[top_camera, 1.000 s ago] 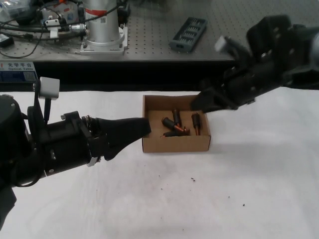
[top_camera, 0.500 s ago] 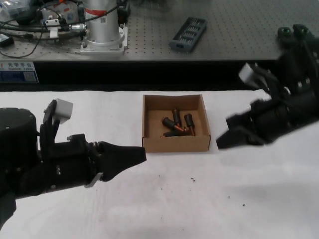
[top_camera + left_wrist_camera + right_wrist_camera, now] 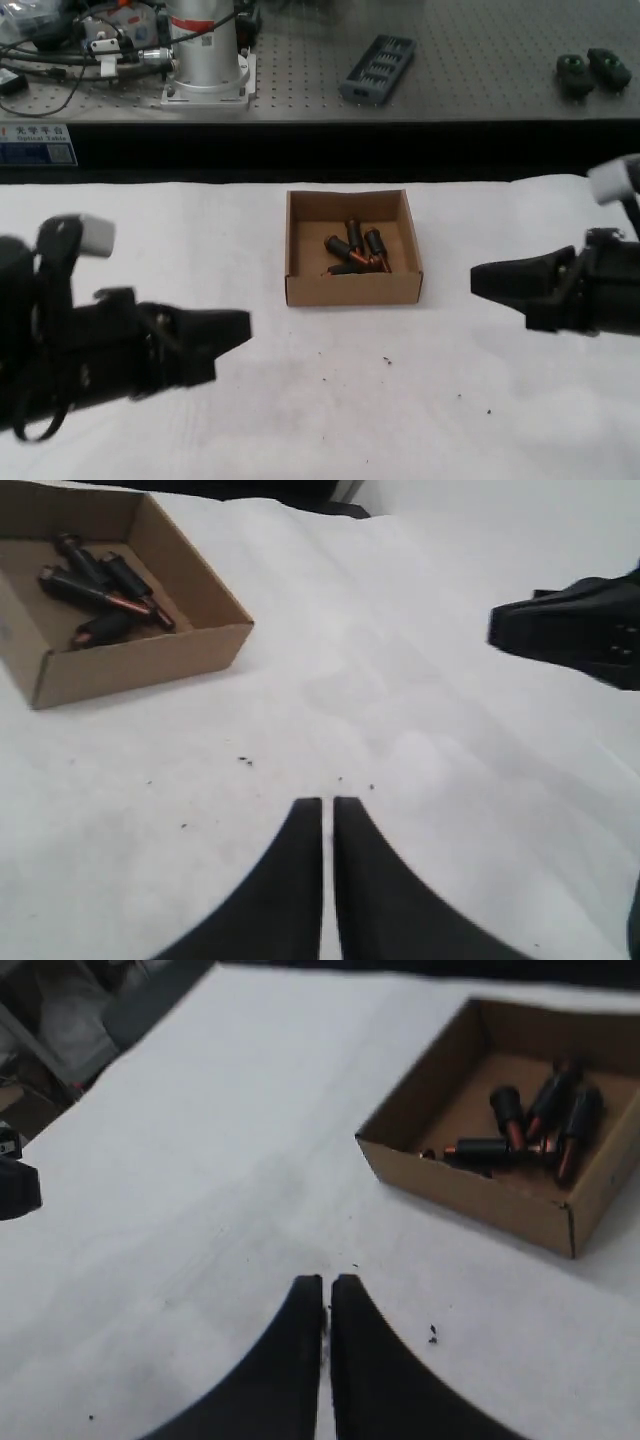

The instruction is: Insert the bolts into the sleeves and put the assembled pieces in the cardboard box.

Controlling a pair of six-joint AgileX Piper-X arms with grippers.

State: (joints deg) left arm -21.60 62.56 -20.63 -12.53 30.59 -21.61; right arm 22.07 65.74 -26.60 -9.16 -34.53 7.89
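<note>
In the high view, one open brown cardboard box (image 3: 350, 288) is seen on a white cloth (image 3: 400, 420), with four black sleeves with copper-coloured bolts (image 3: 355, 250) heaped inside. The left gripper (image 3: 240, 325) is placed at the box's 8 o'clock and the right gripper (image 3: 482, 276) at its 3 o'clock. In the left wrist view, the fingers (image 3: 290, 880) are pressed together, with nothing held. In the right wrist view, the fingers (image 3: 295, 1360) are likewise closed and empty.

The high camera sits behind both arms, looking forward and down across the white surface (image 3: 330, 420) toward its far edge. The left wrist camera rides low and close over the surface, looking out past the left claw (image 3: 327, 805); the right wrist camera does likewise past the right claw (image 3: 327, 1282). All three views share the cardboard box (image 3: 350, 288).
</note>
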